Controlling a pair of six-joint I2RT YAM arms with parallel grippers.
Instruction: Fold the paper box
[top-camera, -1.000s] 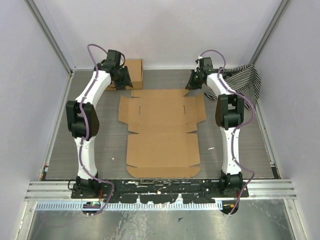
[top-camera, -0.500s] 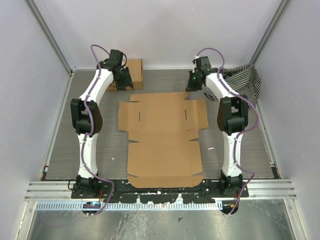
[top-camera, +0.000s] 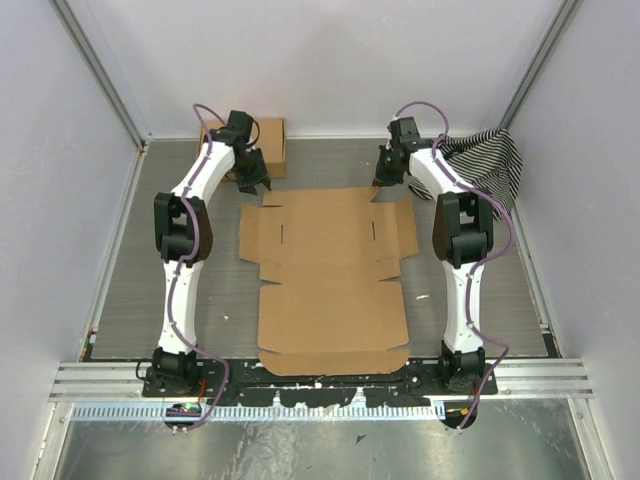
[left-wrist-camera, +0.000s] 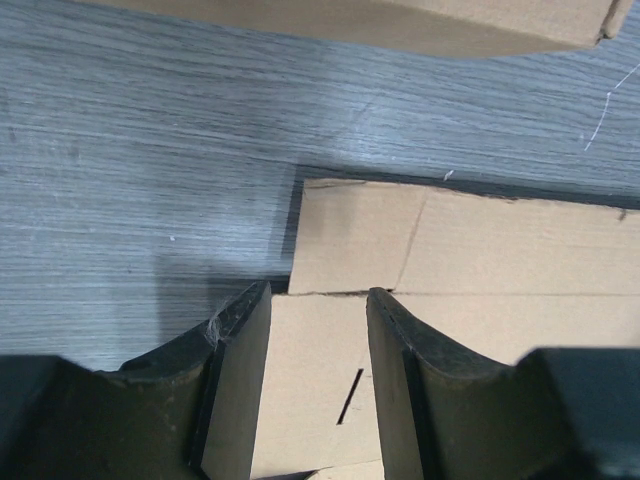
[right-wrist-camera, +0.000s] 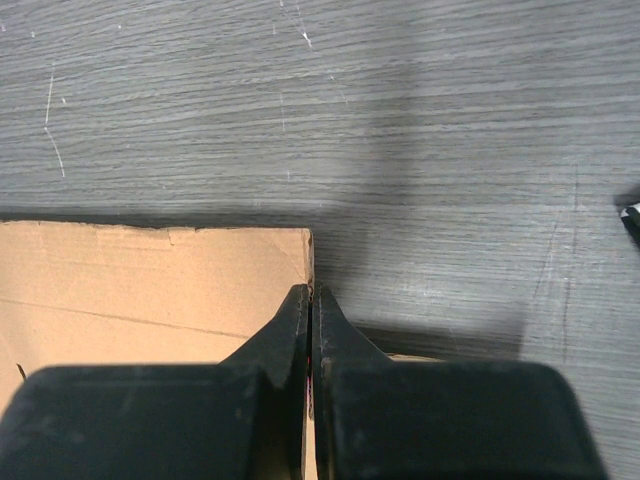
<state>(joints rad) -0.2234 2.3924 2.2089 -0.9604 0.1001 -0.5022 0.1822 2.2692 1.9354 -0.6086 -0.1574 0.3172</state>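
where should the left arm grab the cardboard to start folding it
The cardboard lies flat, so only its edges can be pinched. Best bet is the far flap near its left corner, coming from the far side: a dark shadow under that edge suggests it sits slightly raised, leaving room for a finger beneath. The open left pincer hangs right over that corner.

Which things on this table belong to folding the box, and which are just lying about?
Part of the job: flat cardboard sheet; left pincer, open over it; right pincer, shut on its edge.
Lying about: small cardboard box; striped cloth.
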